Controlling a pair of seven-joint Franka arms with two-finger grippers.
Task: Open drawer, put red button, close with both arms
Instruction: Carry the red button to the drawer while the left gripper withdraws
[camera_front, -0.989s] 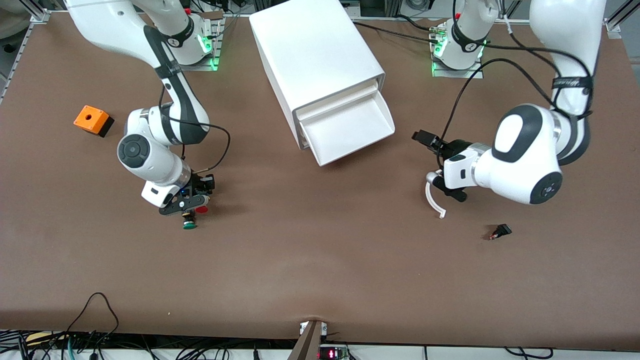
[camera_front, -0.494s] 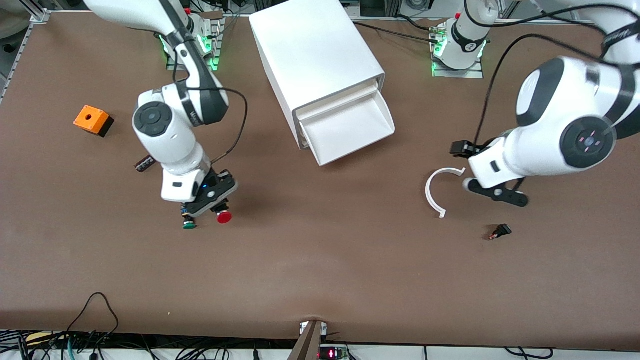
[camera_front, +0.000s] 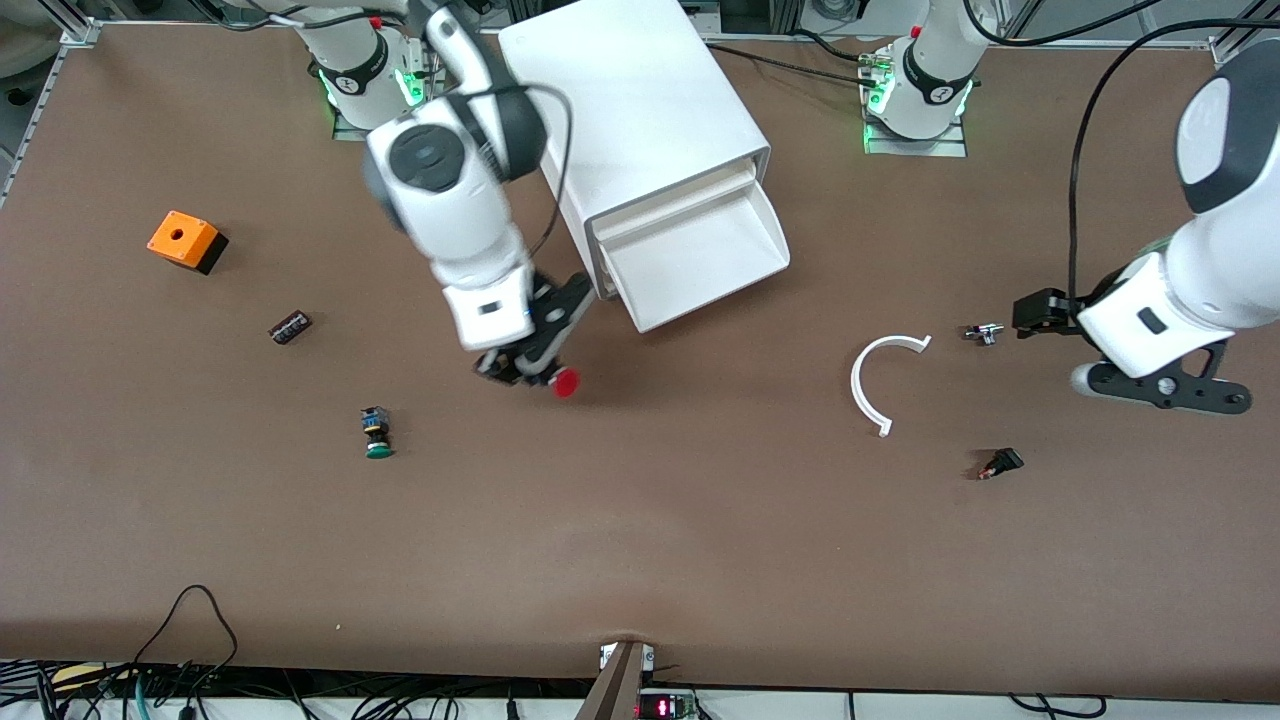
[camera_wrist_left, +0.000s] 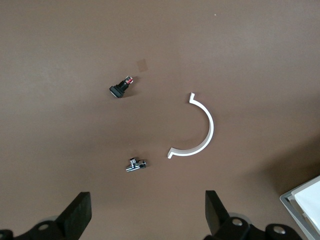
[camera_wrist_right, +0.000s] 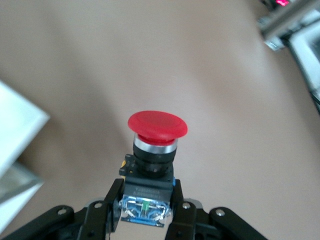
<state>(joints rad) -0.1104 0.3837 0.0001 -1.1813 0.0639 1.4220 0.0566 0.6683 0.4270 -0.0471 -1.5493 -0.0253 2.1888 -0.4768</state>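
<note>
My right gripper (camera_front: 535, 362) is shut on the red button (camera_front: 566, 382) and holds it by its black-and-blue body, red cap outward, over the table just beside the open drawer (camera_front: 700, 262). The right wrist view shows the fingers (camera_wrist_right: 107, 207) clamping the button's body below the red cap (camera_wrist_right: 157, 125). The drawer is pulled out of the white cabinet (camera_front: 630, 110) and its tray looks empty. My left gripper (camera_front: 1165, 392) is open and empty over the table at the left arm's end; its fingertips (camera_wrist_left: 80, 215) stand wide apart.
A green-capped button (camera_front: 378, 438), a small black part (camera_front: 290, 327) and an orange box (camera_front: 183, 238) lie toward the right arm's end. A white curved strip (camera_front: 872, 385), a small metal part (camera_front: 983, 333) and a small black part (camera_front: 1001, 463) lie near the left gripper.
My right gripper has lifted the red button from beside the green one and carried it toward the open drawer. My left arm has drawn away from the white strip toward its end.
</note>
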